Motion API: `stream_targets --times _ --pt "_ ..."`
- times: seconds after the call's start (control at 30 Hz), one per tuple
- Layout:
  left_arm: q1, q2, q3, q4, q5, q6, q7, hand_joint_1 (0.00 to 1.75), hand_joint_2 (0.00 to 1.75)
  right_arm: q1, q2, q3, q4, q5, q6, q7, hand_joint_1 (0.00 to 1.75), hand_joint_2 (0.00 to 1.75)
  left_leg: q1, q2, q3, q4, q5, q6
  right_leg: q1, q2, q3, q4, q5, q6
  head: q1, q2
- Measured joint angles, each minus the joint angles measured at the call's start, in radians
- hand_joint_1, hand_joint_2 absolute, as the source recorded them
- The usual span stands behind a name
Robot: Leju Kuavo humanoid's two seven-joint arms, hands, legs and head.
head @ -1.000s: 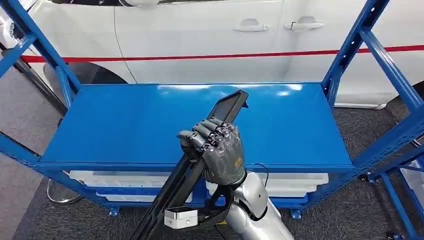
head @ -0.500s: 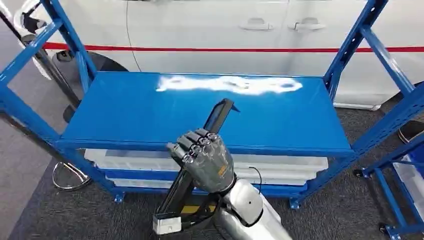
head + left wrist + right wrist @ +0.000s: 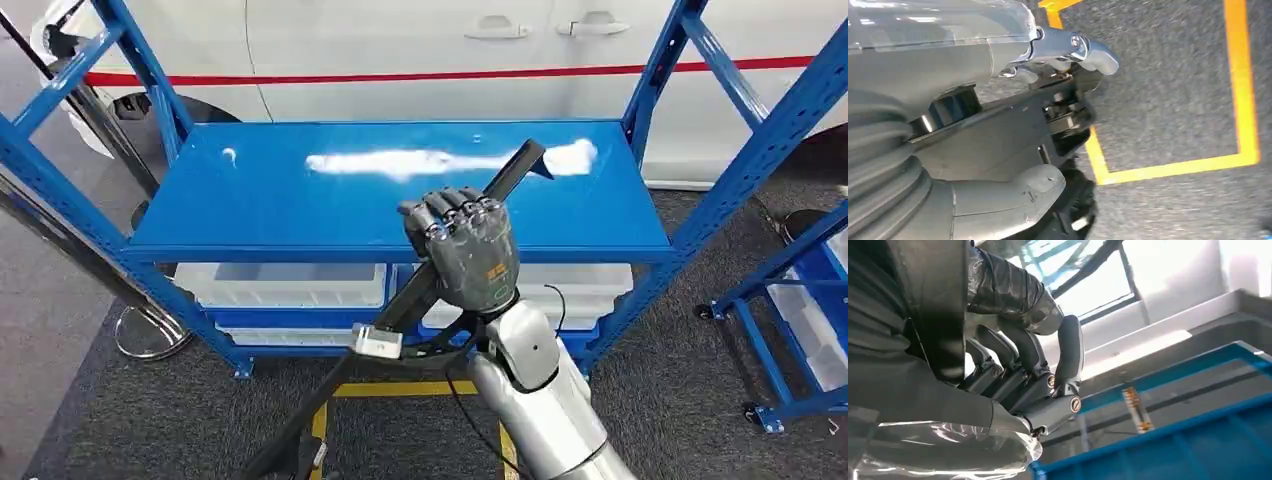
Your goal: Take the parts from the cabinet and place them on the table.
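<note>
Above the glossy blue shelf, the right robot hand grips a long, flat black part, slanting from 7 to 1 o'clock. The view has shifted since earlier. The left robot hand's state is unclear.

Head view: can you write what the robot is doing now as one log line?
right robot hand: grips long black part | part: tilted, above blue shelf front edge | not yet on a table
</note>
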Motion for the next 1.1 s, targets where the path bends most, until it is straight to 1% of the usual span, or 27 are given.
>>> stream_targets --times 0.03,0.07,0.1,0.13,0.2,0.23,0.27,0.3,0.33,0.4,0.43,0.47,0.53,0.57,0.6,0.63,0.67,0.73,0.77,0.8,0.83,0.9,0.93,0.97,1.0,1.03,1.1 --pt "-0.001 0.000 0.000 0.000 0.000 0.000 0.000 0.00 1.75 -0.001 0.000 -0.006 0.002 -0.001 0.000 0.000 1.75 1.75 0.003 0.000 -0.012 0.071 -0.046 -0.005 0.000 0.000 -0.016 0.001 0.012 0.000 0.000 0.000" --pt "-0.002 0.000 -0.001 0.000 0.000 0.000 0.000 0.00 1.75 -0.002 0.000 -0.013 0.006 -0.004 0.000 -0.002 1.75 1.75 0.006 0.000 -0.016 0.137 -0.066 -0.011 0.000 -0.002 -0.034 0.002 0.026 0.002 0.000 0.000" --pt "-0.002 0.000 -0.001 0.000 0.003 0.002 -0.001 0.00 1.75 -0.003 0.002 -0.020 0.009 -0.005 0.000 -0.007 1.75 1.75 0.008 0.001 -0.006 0.160 -0.051 -0.014 -0.001 -0.002 -0.050 0.003 0.037 0.004 0.000 0.000" --pt "-0.002 0.001 0.000 0.000 0.009 0.005 -0.005 0.00 1.75 -0.005 0.003 -0.026 0.014 -0.005 0.000 -0.011 1.75 1.75 0.010 0.001 0.022 0.144 -0.017 -0.017 -0.002 -0.003 -0.068 0.006 0.049 0.007 0.000 0.000" --pt "-0.003 0.004 0.000 0.000 0.018 0.008 -0.011 0.00 1.75 -0.015 0.005 -0.032 0.020 -0.006 0.000 -0.015 1.75 1.75 0.013 0.001 0.115 0.032 0.039 -0.017 -0.004 -0.004 -0.095 0.012 0.067 0.013 0.000 0.000" --pt "-0.007 0.007 0.000 0.000 0.026 0.011 -0.016 0.00 1.75 -0.022 0.009 -0.036 0.023 -0.009 0.000 -0.023 1.75 1.75 0.014 0.000 0.186 -0.065 0.038 -0.015 -0.005 -0.003 -0.105 0.014 0.078 0.018 -0.001 0.000" --pt "-0.011 0.008 0.000 0.000 0.027 0.012 -0.018 0.00 1.75 -0.027 0.018 -0.041 0.023 -0.010 0.000 -0.026 1.75 1.75 0.011 -0.002 0.238 -0.154 -0.010 -0.012 -0.002 -0.003 -0.113 0.010 0.088 0.026 -0.001 0.000" --pt "-0.014 0.010 0.001 0.000 0.027 0.012 -0.021 0.00 1.75 -0.032 0.023 -0.042 0.023 -0.012 0.000 -0.030 1.75 1.75 0.003 -0.005 0.248 -0.181 -0.009 -0.004 -0.003 -0.003 -0.114 0.007 0.098 0.031 0.000 0.000" --pt "-0.014 0.011 0.002 0.000 0.029 0.012 -0.024 0.00 1.75 -0.035 0.028 -0.042 0.025 -0.015 0.000 -0.033 1.75 1.75 0.002 -0.006 0.232 -0.173 0.008 0.004 -0.005 -0.003 -0.108 -0.003 0.112 0.037 0.000 0.000" --pt "-0.016 0.015 0.003 0.000 0.035 0.013 -0.025 0.00 1.75 -0.040 0.035 -0.043 0.030 -0.014 0.000 -0.035 1.75 1.75 0.000 -0.006 0.229 -0.175 0.015 0.014 -0.006 -0.002 -0.110 -0.016 0.133 0.050 0.000 0.000" --pt "-0.016 0.015 0.004 0.000 0.037 0.013 -0.026 0.00 1.75 -0.041 0.035 -0.044 0.034 -0.013 0.000 -0.036 1.75 1.75 0.012 -0.002 0.225 -0.191 0.034 0.027 -0.004 0.006 -0.118 -0.009 0.125 0.057 0.000 0.000" --pt "-0.018 0.016 0.005 0.000 0.038 0.013 -0.026 0.00 1.75 -0.043 0.035 -0.045 0.035 -0.011 0.000 -0.035 1.75 1.75 0.008 0.000 0.213 -0.190 0.047 0.031 -0.004 0.009 -0.132 0.019 0.077 0.060 0.001 0.000" --pt "-0.018 0.016 0.006 0.000 0.040 0.014 -0.031 0.00 1.75 -0.048 0.036 -0.044 0.042 -0.002 0.000 -0.031 1.75 1.75 0.002 0.000 0.188 -0.185 0.064 0.046 -0.003 0.010 -0.174 0.163 -0.045 0.059 0.001 0.000" --pt "-0.016 0.016 0.007 0.000 0.040 0.015 -0.033 0.00 1.75 -0.048 0.036 -0.044 0.047 0.001 0.000 -0.027 1.75 1.75 -0.001 0.001 0.175 -0.182 0.072 0.048 -0.003 0.010 -0.194 0.241 -0.085 0.059 0.000 0.000" --pt "-0.015 0.017 0.009 0.000 0.040 0.017 -0.034 0.00 1.75 -0.047 0.035 -0.044 0.052 0.001 0.000 -0.023 1.75 1.75 -0.004 0.001 0.160 -0.179 0.081 0.050 -0.003 0.010 -0.204 0.298 -0.099 0.058 0.000 0.000" --pt "-0.014 0.018 0.010 0.000 0.040 0.018 -0.035 0.00 1.75 -0.048 0.035 -0.044 0.057 0.001 0.000 -0.021 1.75 1.75 -0.007 0.001 0.144 -0.177 0.090 0.050 -0.003 0.010 -0.191 0.308 -0.087 0.055 0.000 0.000" --pt "-0.014 0.019 0.010 0.000 0.040 0.018 -0.035 0.00 1.75 -0.048 0.036 -0.045 0.061 0.002 0.000 -0.020 1.75 1.75 -0.009 0.001 0.130 -0.173 0.098 0.049 -0.002 0.010 -0.159 0.275 -0.062 0.050 0.000 0.000" --pt "-0.014 0.019 0.011 0.000 0.044 0.018 -0.036 0.00 1.75 -0.048 0.039 -0.044 0.065 0.010 0.000 -0.019 1.75 1.75 -0.013 -0.001 0.112 -0.168 0.111 0.047 0.006 0.010 -0.042 0.120 -0.011 0.031 0.000 0.000" --pt "-0.014 0.019 0.011 0.000 0.044 0.018 -0.037 0.00 1.75 -0.050 0.043 -0.044 0.067 0.018 0.000 -0.019 1.75 1.75 -0.013 0.000 0.105 -0.167 0.115 0.045 0.012 0.010 0.010 0.040 -0.028 0.014 0.000 0.000" --pt "-0.014 0.016 0.012 0.000 0.045 0.018 -0.037 0.00 1.75 -0.052 0.048 -0.044 0.068 0.024 0.000 -0.018 1.75 1.75 -0.017 0.001 0.097 -0.166 0.121 0.039 0.014 0.009 0.030 -0.002 -0.037 0.012 0.000 0.000" --pt "-0.015 0.017 0.013 0.000 0.047 0.018 -0.037 0.00 1.75 -0.054 0.052 -0.044 0.071 0.027 0.000 -0.016 1.75 1.75 -0.010 0.002 0.096 -0.168 0.132 0.031 0.017 0.010 0.025 0.000 -0.026 0.018 0.002 0.000" --pt "-0.015 0.015 0.015 0.000 0.051 0.015 -0.037 0.00 1.75 -0.060 0.055 -0.044 0.080 0.039 0.000 -0.015 1.75 1.75 -0.007 0.002 0.096 -0.174 0.145 0.021 0.022 0.010 0.023 -0.005 -0.015 0.013 0.001 0.000" --pt "-0.014 0.016 0.017 0.000 0.055 0.015 -0.037 0.00 1.75 -0.061 0.058 -0.044 0.085 0.040 0.000 -0.015 1.75 1.75 -0.012 -0.001 0.088 -0.172 0.139 0.016 0.003 0.003 0.023 -0.027 0.003 0.008 0.002 0.000" --pt "-0.012 0.016 0.019 0.000 0.057 0.015 -0.037 0.00 1.75 -0.063 0.061 -0.044 0.088 0.040 0.000 -0.016 1.75 1.75 -0.012 -0.004 0.080 -0.157 0.108 0.007 0.004 0.001 0.016 -0.032 0.015 0.006 0.000 0.000" --pt "-0.011 0.016 0.019 0.000 0.057 0.015 -0.037 0.00 1.75 -0.066 0.067 -0.044 0.092 0.040 0.000 -0.016 1.75 1.75 -0.008 -0.003 0.065 -0.103 0.049 0.002 0.004 -0.001 0.005 -0.031 0.024 -0.002 -0.002 0.000" --pt "-0.011 0.016 0.020 0.000 0.057 0.015 -0.037 0.00 1.75 -0.069 0.070 -0.044 0.096 0.040 0.000 -0.016 1.75 1.75 -0.002 -0.003 0.042 -0.021 -0.010 -0.004 0.004 -0.002 -0.008 -0.029 0.033 -0.002 -0.004 0.000" --pt "-0.011 0.016 0.022 0.000 0.058 0.015 -0.036 0.00 1.75 -0.071 0.071 -0.044 0.103 0.040 0.000 -0.016 1.75 1.75 0.005 -0.003 0.011 0.119 -0.074 -0.015 0.004 -0.006 -0.034 -0.024 0.051 0.000 -0.004 0.000"
